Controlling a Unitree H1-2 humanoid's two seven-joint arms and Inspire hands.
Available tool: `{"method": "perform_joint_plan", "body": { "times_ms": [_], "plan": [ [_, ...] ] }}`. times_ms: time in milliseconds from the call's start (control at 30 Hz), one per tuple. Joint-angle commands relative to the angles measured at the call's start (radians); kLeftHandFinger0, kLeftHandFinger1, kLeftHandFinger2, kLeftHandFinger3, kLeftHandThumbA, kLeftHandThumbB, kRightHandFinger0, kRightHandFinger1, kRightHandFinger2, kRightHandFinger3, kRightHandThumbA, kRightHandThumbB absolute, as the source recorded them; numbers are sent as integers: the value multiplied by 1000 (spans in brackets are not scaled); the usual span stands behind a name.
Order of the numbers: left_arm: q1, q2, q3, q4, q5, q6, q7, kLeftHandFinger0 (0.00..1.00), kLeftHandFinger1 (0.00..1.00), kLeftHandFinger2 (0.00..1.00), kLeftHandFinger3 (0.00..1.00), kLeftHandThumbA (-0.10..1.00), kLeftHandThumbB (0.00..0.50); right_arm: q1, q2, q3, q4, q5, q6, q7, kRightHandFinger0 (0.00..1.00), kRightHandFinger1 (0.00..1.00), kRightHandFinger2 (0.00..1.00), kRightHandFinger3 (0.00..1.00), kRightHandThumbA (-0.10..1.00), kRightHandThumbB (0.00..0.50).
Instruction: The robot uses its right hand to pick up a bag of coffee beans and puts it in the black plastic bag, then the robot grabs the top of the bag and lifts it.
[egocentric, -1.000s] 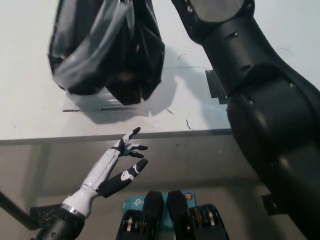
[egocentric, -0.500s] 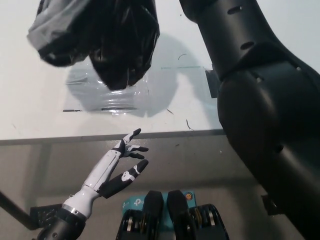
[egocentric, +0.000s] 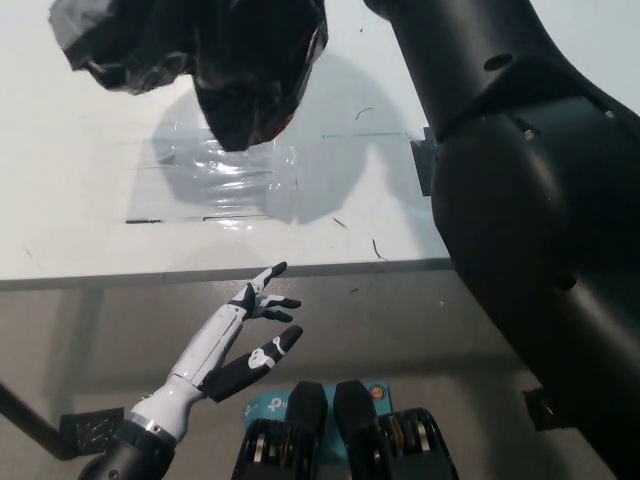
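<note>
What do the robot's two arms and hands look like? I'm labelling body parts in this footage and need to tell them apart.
The left hand is slim, with a white back and finger segments, black fingertips and a black palm, on a dark, round wrist cuff. The right arm is a bulky, glossy black shell of rounded segments with small recessed screw holes. Its hand is out of view past the top edge.
</note>
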Motion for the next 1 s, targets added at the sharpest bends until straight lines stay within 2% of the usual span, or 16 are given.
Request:
{"method": "perform_joint_plan", "body": {
  "times_ms": [0, 67, 167, 233, 300, 333, 367, 433, 467, 500, 600, 700, 800, 867, 933, 967],
  "plan": [
    [-6, -7, -7, -33, 9, -11, 8, 814, 697, 734, 1000, 819, 177, -31, -10, 19, 20, 44, -142, -17, 0, 194, 707, 992, -100, 98],
    [-7, -8, -12, -31, 13, -16, 8, 804, 698, 736, 1000, 823, 181, -11, -6, 30, 21, 45, -154, -9, 0, 183, 687, 951, -100, 102],
    [-7, -9, -17, -29, 19, -22, 9, 783, 695, 730, 1000, 833, 181, 17, 1, 42, 39, 45, -165, 5, 0, 101, 554, 688, -70, 91],
    [-5, -9, -18, -32, 19, -19, 9, 767, 689, 722, 1000, 828, 186, 33, 4, 60, 46, 39, -165, 4, 0, 43, 473, 729, -55, 81],
    [-4, -8, -19, -37, 11, -11, 2, 763, 693, 724, 1000, 817, 183, 62, 10, 63, 45, 45, -179, -14, 0, 74, 498, 864, -62, 57],
    [-2, -6, -20, -41, 15, -7, 2, 763, 697, 729, 1000, 822, 192, 77, 11, 67, 47, 45, -183, -18, 0, 110, 534, 1000, -59, 53],
    [1, -5, -20, -45, 18, -3, 2, 763, 697, 730, 1000, 823, 193, 100, 9, 71, 51, 43, -193, -18, 0, 182, 627, 996, -65, 59],
    [4, -3, -20, -49, 11, 1, -3, 763, 698, 730, 1000, 823, 193, 152, 3, 86, 65, 33, -222, -18, 0, 277, 732, 848, -90, 62],
    [4, -3, -20, -51, 10, 3, -4, 762, 699, 728, 1000, 813, 191, 169, 1, 88, 73, 31, -226, -23, 0, 298, 755, 809, -68, 65],
    [3, -4, -21, -51, 9, 3, -4, 754, 693, 725, 1000, 807, 196, 192, -4, 94, 87, 27, -228, -39, 0, 302, 753, 686, -49, 71],
    [2, -8, -22, -59, 15, 14, -2, 750, 684, 714, 1000, 801, 207, 247, -12, 126, 118, 10, -247, -48, 0, 311, 757, 762, -57, 51],
    [4, -9, -23, -64, 23, 16, 1, 796, 696, 707, 1000, 784, 195, 295, -22, 170, 139, -18, -237, -33, 0, 384, 834, 788, 8, 39],
    [3, -6, -22, -67, 23, 20, 0, 793, 699, 718, 1000, 771, 195, 339, -34, 235, 154, -56, -239, -20, 0, 350, 826, 757, -29, 47],
    [-1, -3, -22, -61, 21, 16, -2, 781, 698, 736, 1000, 758, 183, 322, -42, 267, 152, -58, -221, -19, 0, 339, 779, 683, 32, 45],
    [-9, -5, -22, -55, 16, 14, -3, 769, 688, 731, 1000, 737, 185, 276, -56, 299, 138, -67, -195, -4, 8, 298, 717, 895, 158, 17],
    [-9, -5, -22, -55, 17, 15, -2, 769, 688, 731, 1000, 737, 185, 271, -57, 303, 136, -65, -193, -2, 8, 298, 717, 895, 158, 17]
  ]
}}
